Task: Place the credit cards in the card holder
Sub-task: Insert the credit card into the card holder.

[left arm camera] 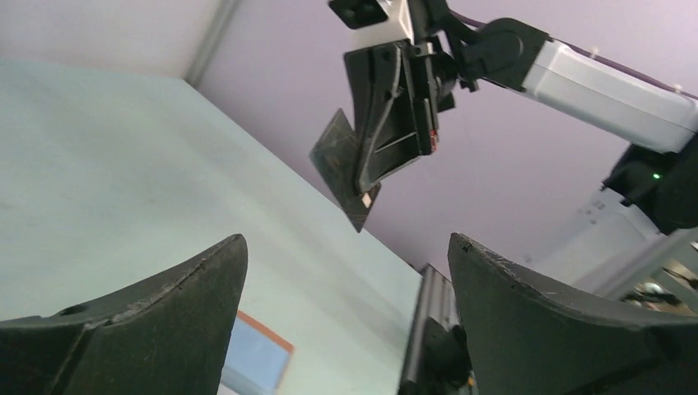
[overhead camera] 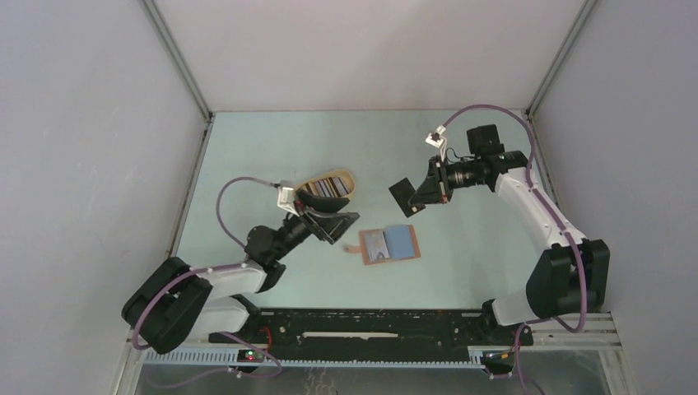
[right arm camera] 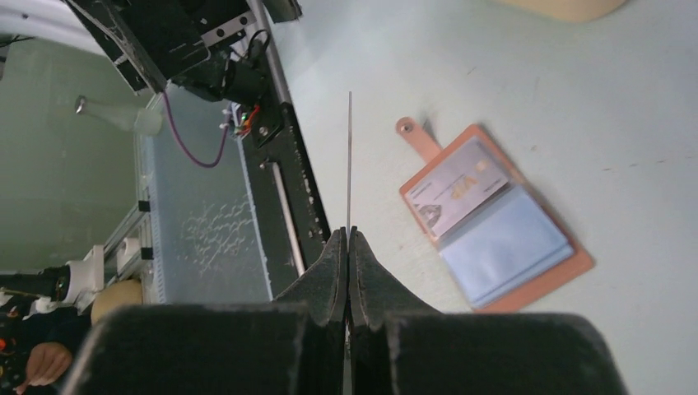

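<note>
The card holder [overhead camera: 389, 244] lies open on the table, reddish-brown with blue plastic sleeves and a card in its left sleeve; it also shows in the right wrist view [right arm camera: 494, 218]. My right gripper [overhead camera: 420, 195] is shut on a dark credit card [overhead camera: 403, 196] and holds it in the air, up and to the right of the holder. In the right wrist view the card [right arm camera: 349, 156] is seen edge-on between the fingers. My left gripper [overhead camera: 333, 218] is open and empty, left of the holder. The left wrist view shows the held card [left arm camera: 342, 164].
An oval tan tray [overhead camera: 328, 184] with several cards stands behind the left gripper. The black base rail [overhead camera: 370, 325] runs along the near table edge. Walls close in the table at left, right and back.
</note>
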`<state>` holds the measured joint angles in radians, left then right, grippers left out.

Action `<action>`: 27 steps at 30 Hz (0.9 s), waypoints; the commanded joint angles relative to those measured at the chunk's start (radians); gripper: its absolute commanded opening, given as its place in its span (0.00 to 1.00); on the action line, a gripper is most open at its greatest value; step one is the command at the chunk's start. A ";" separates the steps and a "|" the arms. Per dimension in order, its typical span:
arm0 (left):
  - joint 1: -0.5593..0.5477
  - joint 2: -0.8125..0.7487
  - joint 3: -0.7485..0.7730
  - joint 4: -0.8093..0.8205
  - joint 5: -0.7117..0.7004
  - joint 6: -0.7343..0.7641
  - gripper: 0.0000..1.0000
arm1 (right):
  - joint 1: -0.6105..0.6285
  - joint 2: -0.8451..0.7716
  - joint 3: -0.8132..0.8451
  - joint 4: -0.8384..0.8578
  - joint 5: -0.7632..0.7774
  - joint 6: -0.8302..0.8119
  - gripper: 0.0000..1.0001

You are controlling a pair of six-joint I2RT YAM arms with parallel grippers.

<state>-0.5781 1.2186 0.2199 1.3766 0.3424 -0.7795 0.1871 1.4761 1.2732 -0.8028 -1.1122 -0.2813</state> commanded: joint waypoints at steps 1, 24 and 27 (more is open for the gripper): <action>-0.113 0.042 0.048 0.081 -0.072 -0.033 0.94 | -0.001 -0.101 -0.086 0.118 -0.080 0.006 0.00; -0.246 0.318 0.214 0.142 -0.227 -0.260 0.51 | 0.074 0.019 -0.115 0.207 -0.260 0.100 0.00; -0.250 0.326 0.221 0.142 -0.225 -0.265 0.44 | 0.078 0.022 -0.115 0.208 -0.257 0.100 0.00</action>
<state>-0.8173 1.5326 0.3912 1.4792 0.1287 -1.0214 0.2573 1.4940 1.1564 -0.6193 -1.3460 -0.1917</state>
